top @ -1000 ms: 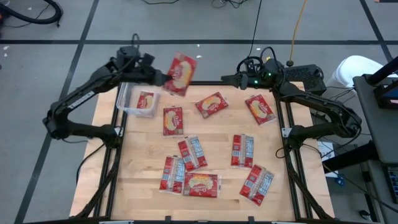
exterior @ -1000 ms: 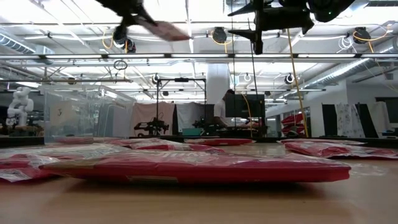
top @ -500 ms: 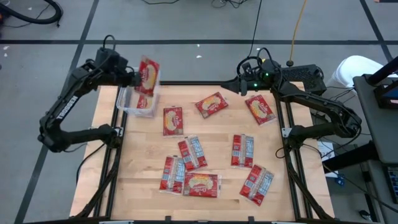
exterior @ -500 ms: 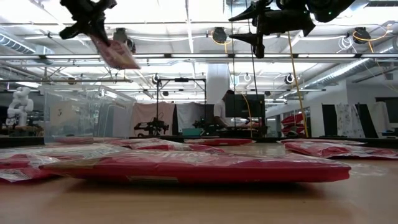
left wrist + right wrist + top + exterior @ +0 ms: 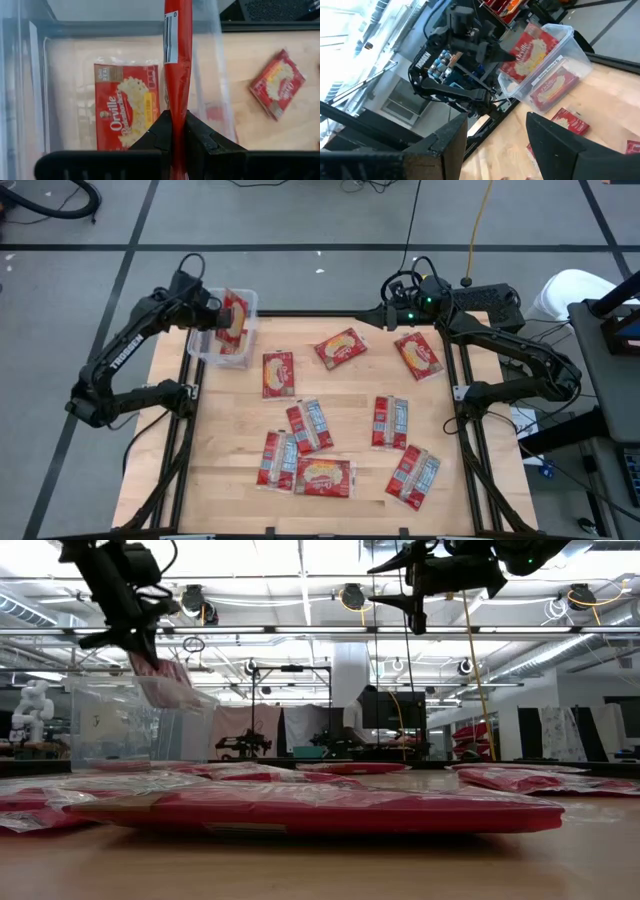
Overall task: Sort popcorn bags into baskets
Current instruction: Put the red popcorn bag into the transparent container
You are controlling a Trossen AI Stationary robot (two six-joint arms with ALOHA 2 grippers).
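Observation:
My left gripper point(image 5: 213, 314) is shut on one red popcorn bag point(image 5: 235, 321) and holds it over the clear plastic basket point(image 5: 244, 302) at the table's far left corner. Another popcorn bag point(image 5: 125, 112) lies flat on the basket's floor. In the low view the held bag point(image 5: 165, 685) slants down from the left gripper point(image 5: 128, 638) at the basket's rim point(image 5: 105, 682). My right gripper point(image 5: 372, 312) hovers open above the table's far edge, right of centre, with nothing between its fingers. Several more bags lie flat on the wooden table point(image 5: 350, 395). My left gripper pinches the bag near one end point(image 5: 178, 102) between its two fingers point(image 5: 200, 135); the wrist view shows the bag edge-on. The fingers slant down from the table's left side. The bag is lifted and tilted, and stretches away from the fingers into the basket's opening point(image 5: 530, 52).
Loose bags lie across the table: one beside the basket point(image 5: 278, 373), two toward the far right point(image 5: 340, 347) point(image 5: 418, 355), and several in the middle and near part point(image 5: 308, 425) point(image 5: 391, 421) point(image 5: 323, 476) point(image 5: 413, 476). Black frame rails point(image 5: 186, 410) run along both table sides.
My left gripper has carried the bag toward the table's left edge and down, from above the far middle-left of the table to over the basket. It has tipped further downward, and the bag has turned from nearly flat to standing on edge.

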